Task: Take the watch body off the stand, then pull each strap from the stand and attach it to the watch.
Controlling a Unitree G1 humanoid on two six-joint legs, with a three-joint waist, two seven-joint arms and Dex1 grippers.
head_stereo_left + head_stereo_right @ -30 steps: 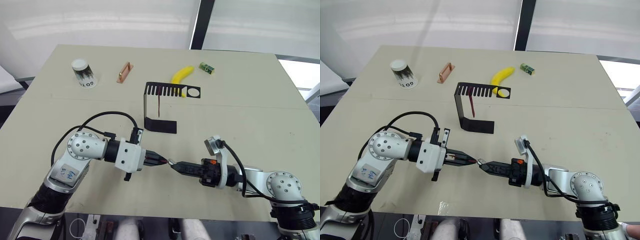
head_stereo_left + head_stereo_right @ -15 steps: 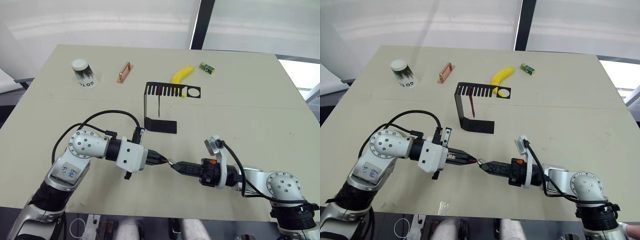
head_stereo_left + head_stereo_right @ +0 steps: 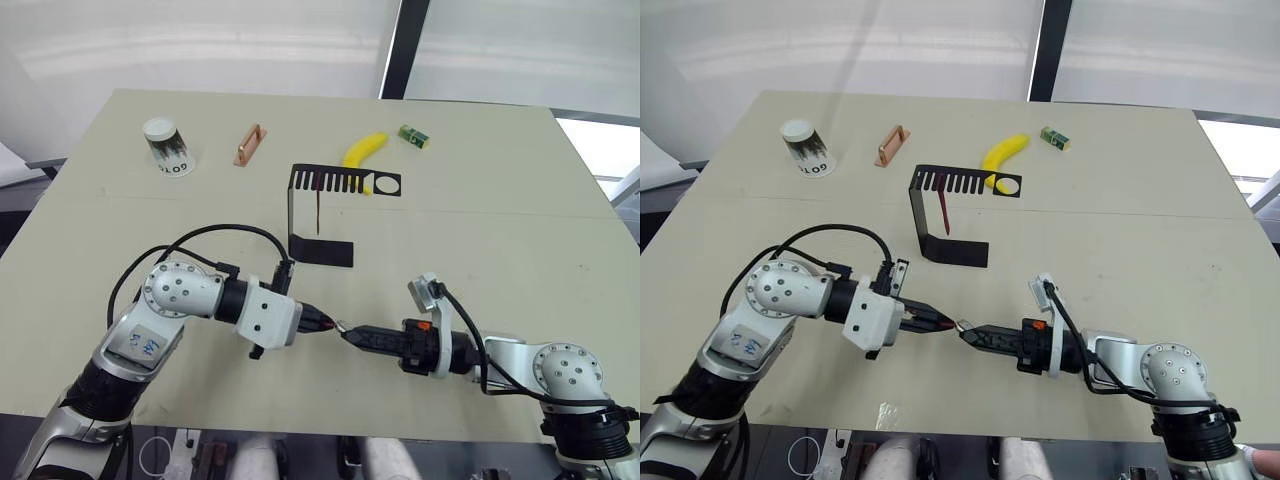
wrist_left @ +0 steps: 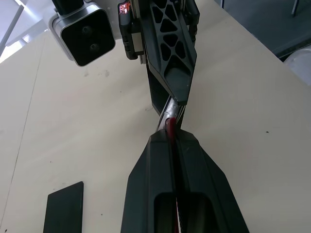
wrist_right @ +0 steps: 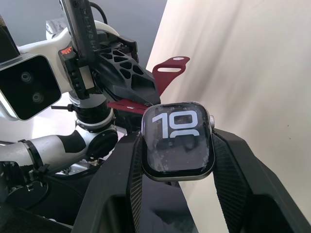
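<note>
My right gripper [image 3: 352, 334] is shut on the watch body [image 5: 179, 141], a rounded-square case whose screen shows "10". It holds the case by its two sides just above the near part of the table. My left gripper [image 3: 320, 322] is shut on a dark red strap [image 5: 167, 73]. The strap's end [image 4: 169, 127] points at the silvery edge of the watch body, touching or nearly touching it. The black stand [image 3: 320, 215] is upright mid-table. Another dark red strap [image 3: 316, 208] hangs from its comb-slotted top.
At the back of the table are a paper cup [image 3: 166, 146], a copper-coloured handle [image 3: 249, 144], a banana [image 3: 364, 149] and a small green block [image 3: 413, 135]. The table's near edge [image 3: 330, 432] runs just below both grippers.
My left arm has shifted slightly to the right, keeping the strap's end at the watch body. The right gripper has barely moved.
</note>
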